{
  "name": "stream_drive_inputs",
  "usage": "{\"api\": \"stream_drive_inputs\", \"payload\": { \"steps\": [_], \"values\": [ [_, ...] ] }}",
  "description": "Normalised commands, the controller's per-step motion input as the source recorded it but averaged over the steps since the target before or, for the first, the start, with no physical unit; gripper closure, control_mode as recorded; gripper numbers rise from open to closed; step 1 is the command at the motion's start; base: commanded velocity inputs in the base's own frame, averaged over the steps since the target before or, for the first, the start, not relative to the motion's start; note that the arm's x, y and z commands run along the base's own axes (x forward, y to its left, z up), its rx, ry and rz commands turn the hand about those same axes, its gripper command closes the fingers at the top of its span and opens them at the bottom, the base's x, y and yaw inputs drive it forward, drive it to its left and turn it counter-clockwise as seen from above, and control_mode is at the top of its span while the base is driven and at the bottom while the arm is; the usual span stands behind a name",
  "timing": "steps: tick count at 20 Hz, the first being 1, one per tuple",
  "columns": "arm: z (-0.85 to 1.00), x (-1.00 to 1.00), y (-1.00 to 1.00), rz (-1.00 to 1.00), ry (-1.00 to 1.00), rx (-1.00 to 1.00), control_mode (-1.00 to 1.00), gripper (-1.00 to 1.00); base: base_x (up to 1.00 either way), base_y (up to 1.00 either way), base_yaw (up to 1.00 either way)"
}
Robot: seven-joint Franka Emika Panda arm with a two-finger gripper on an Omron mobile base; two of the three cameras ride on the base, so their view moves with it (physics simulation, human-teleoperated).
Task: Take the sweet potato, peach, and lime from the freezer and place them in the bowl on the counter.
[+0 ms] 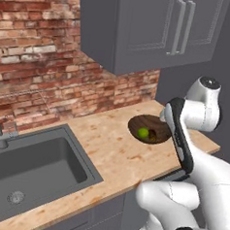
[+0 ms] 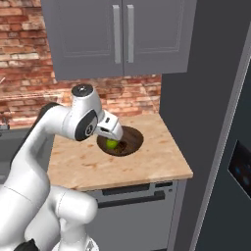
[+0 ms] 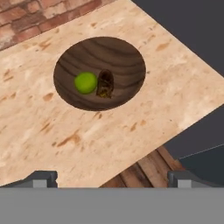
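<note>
Bright green round lime (image 3: 85,82) touching knobbly dark brown sweet potato (image 3: 105,83) inside wide dark wooden bowl (image 3: 124,54). Resting on light tan wood-grain counter (image 3: 52,131). Two-finger gripper (image 3: 112,179) spread wide, empty.

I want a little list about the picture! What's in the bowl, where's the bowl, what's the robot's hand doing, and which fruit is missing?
bowl: dark wood, on the counter, near the brick wall
in bowl: lime and sweet potato, side by side, touching
missing from bowl: peach
gripper: open, holding nothing, above the counter edge
sink: grey, set in the counter away from the bowl
</note>
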Motion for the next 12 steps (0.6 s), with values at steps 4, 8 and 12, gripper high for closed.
{"api": "stream_drive_inputs", "payload": {
  "steps": [4, 8, 12],
  "values": [
    [0.24, -0.46, 0.11, 0.0, 0.0, 0.0, -1.0, -1.0, 0.0, 0.0, 0.0],
    [0.18, -0.42, 0.11, 0.0, 0.0, 0.0, -1.0, -1.0, 0.0, 0.0, 0.0],
    [0.24, -0.5, 0.01, 0.0, -0.06, -0.01, -1.0, -1.0, 0.0, 0.0, 0.0]
  ]
}}
